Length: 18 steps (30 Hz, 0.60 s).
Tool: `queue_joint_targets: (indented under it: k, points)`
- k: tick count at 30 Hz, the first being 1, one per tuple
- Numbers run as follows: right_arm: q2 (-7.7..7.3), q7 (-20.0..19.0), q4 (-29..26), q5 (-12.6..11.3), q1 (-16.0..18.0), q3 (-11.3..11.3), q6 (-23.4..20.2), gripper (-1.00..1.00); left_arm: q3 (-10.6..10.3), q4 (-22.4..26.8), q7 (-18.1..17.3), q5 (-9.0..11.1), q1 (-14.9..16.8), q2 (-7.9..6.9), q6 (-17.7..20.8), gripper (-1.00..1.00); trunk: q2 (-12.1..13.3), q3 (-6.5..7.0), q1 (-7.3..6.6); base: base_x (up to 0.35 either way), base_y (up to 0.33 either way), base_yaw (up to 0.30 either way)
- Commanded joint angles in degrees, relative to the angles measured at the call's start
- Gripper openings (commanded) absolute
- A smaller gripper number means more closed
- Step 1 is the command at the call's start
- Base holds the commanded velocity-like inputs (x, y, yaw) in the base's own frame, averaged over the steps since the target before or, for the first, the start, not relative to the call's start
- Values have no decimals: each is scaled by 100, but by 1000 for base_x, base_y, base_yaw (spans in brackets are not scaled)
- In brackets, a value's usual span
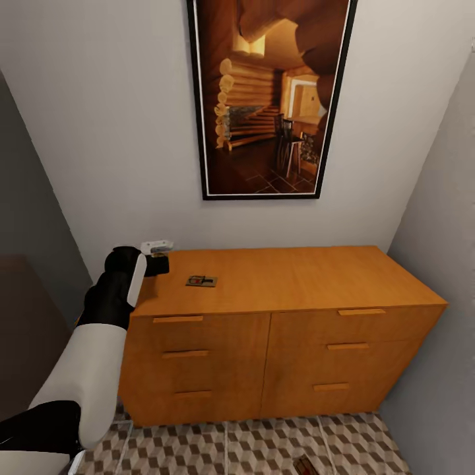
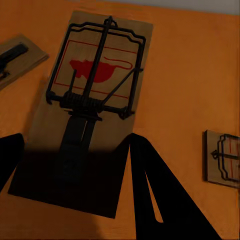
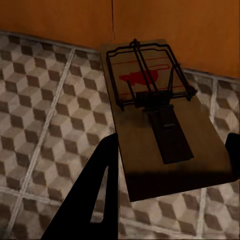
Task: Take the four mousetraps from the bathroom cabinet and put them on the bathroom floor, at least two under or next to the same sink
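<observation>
The wide orange-brown wooden cabinet [image 1: 284, 330], with 2 columns of 3 drawers, stands against the wall under a framed picture of a log interior [image 1: 270, 99]. The left gripper [image 1: 158, 258] hovers over the far left corner of the cabinet top, fingers clamped on a flat tan wooden mousetrap with dark wire and a red mark [image 2: 90, 100]. 2 more mousetraps [image 2: 222, 157] [image 2: 15, 57] lie near it on the top. The right gripper [image 3: 170, 190] is low over the brown, beige and white cube-patterned floor tiles [image 3: 45, 115], clamped on another mousetrap [image 3: 155, 115] just in front of the cabinet.
</observation>
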<state>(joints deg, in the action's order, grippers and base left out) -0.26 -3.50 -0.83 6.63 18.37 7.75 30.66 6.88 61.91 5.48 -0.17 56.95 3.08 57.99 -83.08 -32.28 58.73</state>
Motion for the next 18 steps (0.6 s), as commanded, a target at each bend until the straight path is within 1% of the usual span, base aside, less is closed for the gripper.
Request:
queue_joint_targets:
  k: [1,18]
  points:
    - [2,10,-2,-4,0,1,-42,-100,-2,-5,6,-18,0,0,2,-100,0,0,0,-332,0,0]
    - [34,-1,-13,-4,0,7,-112,-100,-2,-30,16,-18,0,0,-16,-100,0,0,0,-333,0,0]
